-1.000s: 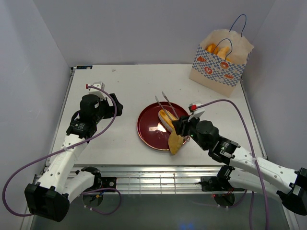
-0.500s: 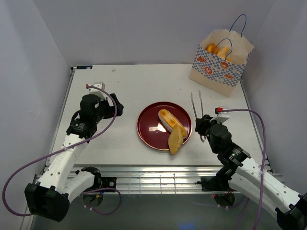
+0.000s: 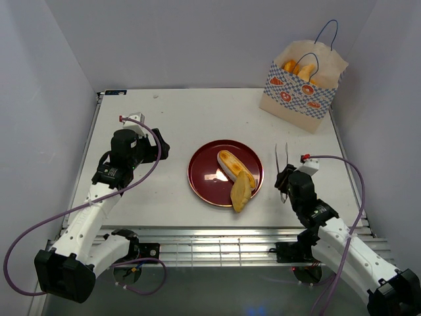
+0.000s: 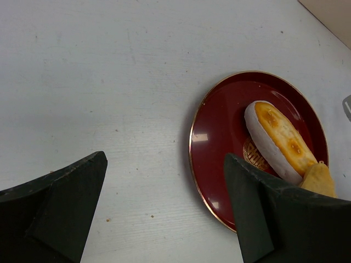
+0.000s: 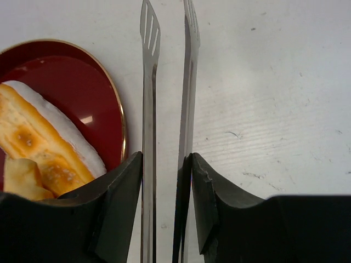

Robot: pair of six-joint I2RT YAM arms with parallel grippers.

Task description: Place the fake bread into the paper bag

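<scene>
Two pieces of fake bread lie on the dark red plate (image 3: 200,178): an oval roll (image 3: 230,163) and a flat wedge (image 3: 241,191) over its near right rim. More bread (image 3: 297,68) shows inside the paper bag (image 3: 299,89), upright at the far right. My right gripper (image 3: 284,183) is shut on metal tongs (image 3: 281,158), which are empty and point away over the table just right of the plate. In the right wrist view the tongs (image 5: 149,109) stand beside the plate (image 5: 71,82) and roll (image 5: 38,142). My left gripper (image 3: 158,148) is open and empty, left of the plate (image 4: 219,137).
White walls close in the table on the left, back and right. The bag's blue cord handles (image 3: 327,29) stand up above its open mouth. Purple cables trail from both arms along the near edge.
My right arm has swung right, carrying the empty tongs from over the plate to the table beside it. The bread and the left arm have not moved.
</scene>
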